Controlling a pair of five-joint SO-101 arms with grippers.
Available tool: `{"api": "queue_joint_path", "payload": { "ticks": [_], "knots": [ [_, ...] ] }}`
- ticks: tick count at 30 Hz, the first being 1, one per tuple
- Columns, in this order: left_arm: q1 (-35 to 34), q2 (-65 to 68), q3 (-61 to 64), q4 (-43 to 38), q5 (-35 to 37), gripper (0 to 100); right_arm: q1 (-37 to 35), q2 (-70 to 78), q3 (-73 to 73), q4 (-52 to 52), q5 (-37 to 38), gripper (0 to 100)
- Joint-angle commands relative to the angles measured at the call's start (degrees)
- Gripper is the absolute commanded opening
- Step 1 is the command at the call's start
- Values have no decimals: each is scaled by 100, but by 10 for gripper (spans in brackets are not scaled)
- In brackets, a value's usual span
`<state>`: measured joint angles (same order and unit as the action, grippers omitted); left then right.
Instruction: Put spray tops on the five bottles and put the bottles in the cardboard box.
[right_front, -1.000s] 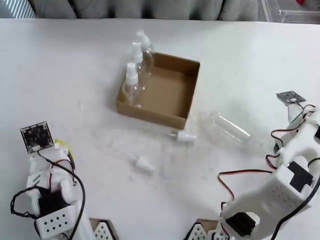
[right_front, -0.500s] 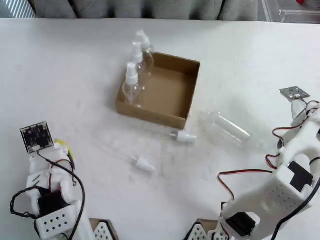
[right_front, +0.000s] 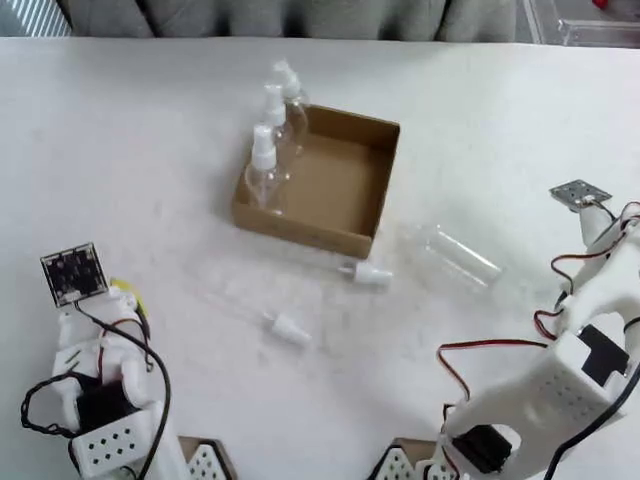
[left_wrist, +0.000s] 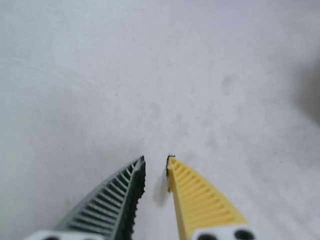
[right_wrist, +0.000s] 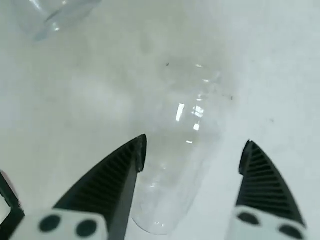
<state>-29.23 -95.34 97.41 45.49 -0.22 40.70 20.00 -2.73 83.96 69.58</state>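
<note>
The brown cardboard box (right_front: 345, 235) sits mid-table, with three clear bottles with white spray tops (right_front: 264, 166) upright along its left wall. A clear topless bottle (right_front: 455, 255) lies on the table right of the box. Two loose spray tops lie in front of the box, one near it (right_front: 371, 274) and one farther forward (right_front: 288, 327). My right gripper (right_wrist: 195, 141) is open, its black fingers either side of a lying clear bottle (right_wrist: 182, 170) without touching it. Part of another clear bottle (right_wrist: 55, 15) lies beyond. My left gripper (left_wrist: 156, 160) is shut over bare table with nothing in it.
The left arm (right_front: 100, 390) stands at the table's front left, the right arm (right_front: 570, 350) at the front right, with red and black cables looping off it. The white tabletop (right_front: 120, 150) lies open left of the box. A grey sofa edge runs along the back.
The right arm has shifted slightly, its wrist board drifting right and then back. The left arm, the bottles and the spray tops have stayed put.
</note>
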Motion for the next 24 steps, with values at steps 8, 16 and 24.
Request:
{"api": "queue_joint_path", "payload": {
  "ticks": [8, 16, 24],
  "knots": [
    [48, -110, -132, -18, -70, 84, -4, -66, 62, -163, 211, 259],
    [40, -110, -132, -9, -70, 84, 31, -57, 149, -163, 246, 259],
    [31, -110, -132, -9, -70, 84, -127, -57, 281, -163, 211, 258]
  ]
}}
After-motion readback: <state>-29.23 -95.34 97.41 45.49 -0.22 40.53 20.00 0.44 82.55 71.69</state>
